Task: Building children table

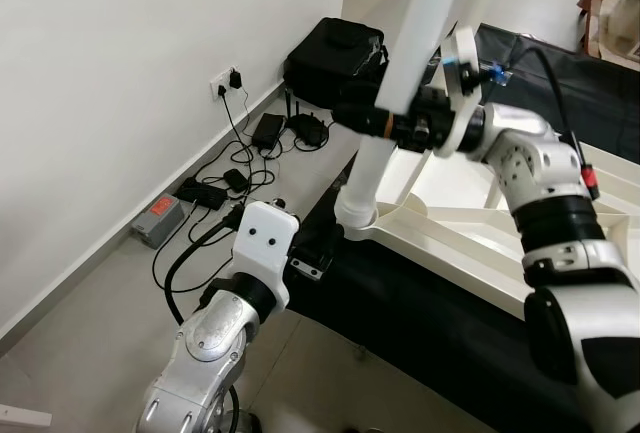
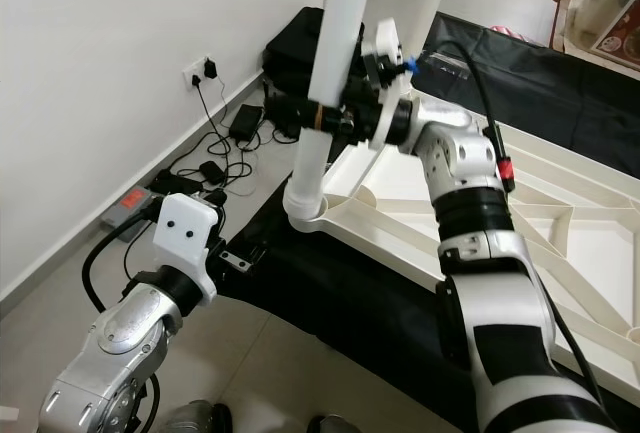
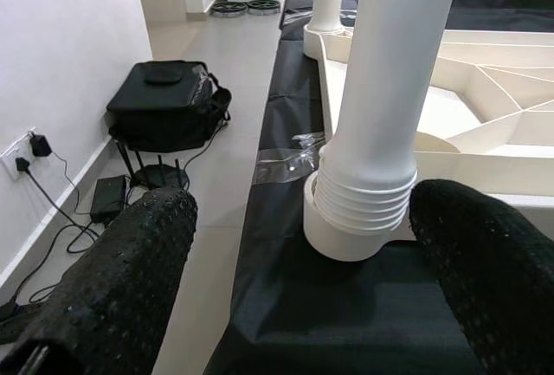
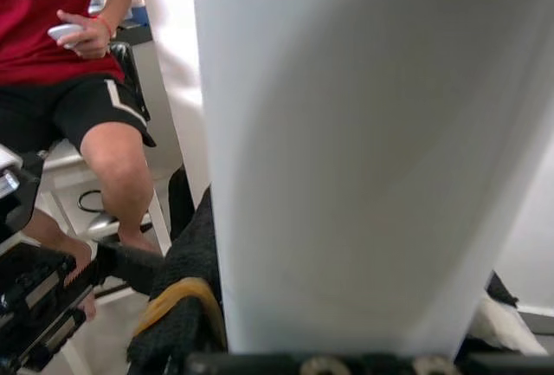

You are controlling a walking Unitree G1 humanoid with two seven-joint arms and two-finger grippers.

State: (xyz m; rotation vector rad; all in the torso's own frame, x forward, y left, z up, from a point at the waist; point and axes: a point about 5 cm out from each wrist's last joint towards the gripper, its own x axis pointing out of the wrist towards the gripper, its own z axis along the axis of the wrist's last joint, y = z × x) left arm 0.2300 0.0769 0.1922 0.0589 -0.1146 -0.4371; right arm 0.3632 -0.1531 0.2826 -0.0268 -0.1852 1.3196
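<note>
Table leg: seating risk at corner socket

Left gripper (image 3: 303, 297) is hovering spread wide, nothing between its fingers, near the socket (image 3: 346, 241). Right gripper (image 1: 385, 118) is clamping the upright white leg (image 1: 385, 133) mid-shaft above the overturned tabletop (image 1: 470, 238). Judged hazard: side pressure tilting the leg, jamming its ribbed base or shifting the tabletop across the black sheet (image 1: 420, 313).

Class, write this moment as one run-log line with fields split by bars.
stage: fitting leg | right gripper: shut on white table leg | leg: upright in corner socket of upturned tabletop | left gripper: open, near socket
</note>
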